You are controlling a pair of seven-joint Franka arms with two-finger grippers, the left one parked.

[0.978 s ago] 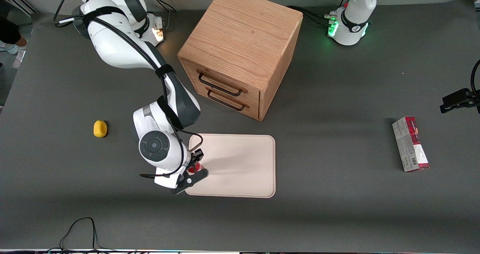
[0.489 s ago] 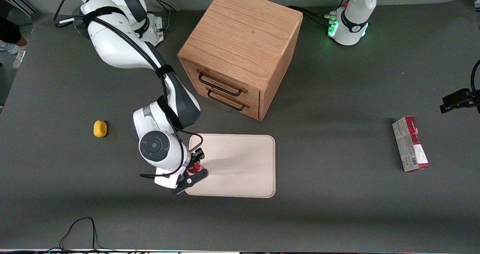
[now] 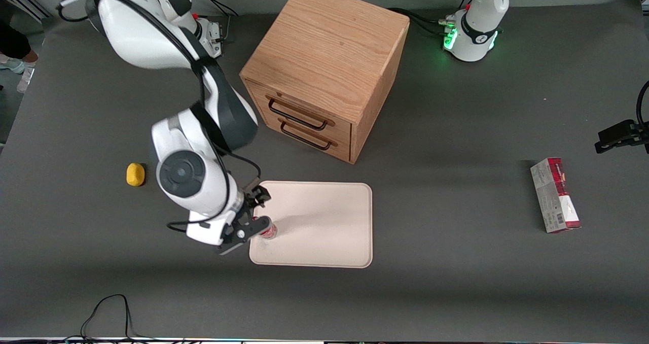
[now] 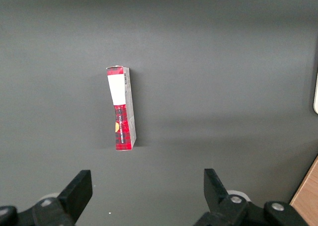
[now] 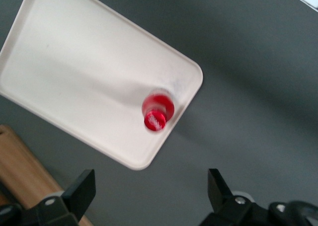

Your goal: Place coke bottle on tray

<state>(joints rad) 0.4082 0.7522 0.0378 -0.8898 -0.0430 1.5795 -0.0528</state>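
Note:
The coke bottle stands upright on the tray, close to the tray's corner nearest the working arm's end and the front camera. From above I see its red cap on the cream tray. My right gripper hangs open above that tray corner, raised clear of the bottle, with nothing between its fingers. In the right wrist view the gripper is over bare table just off the tray's rim, its dark fingertips spread wide apart.
An oak two-drawer cabinet stands farther from the front camera than the tray. A yellow lemon-shaped lump lies toward the working arm's end. A red-and-grey carton lies toward the parked arm's end, the same carton showing in the left wrist view.
The gripper was shut on the bottle over the tray corner; it has let go, opened, and risen away toward the working arm's end. The bottle stays standing on the tray.

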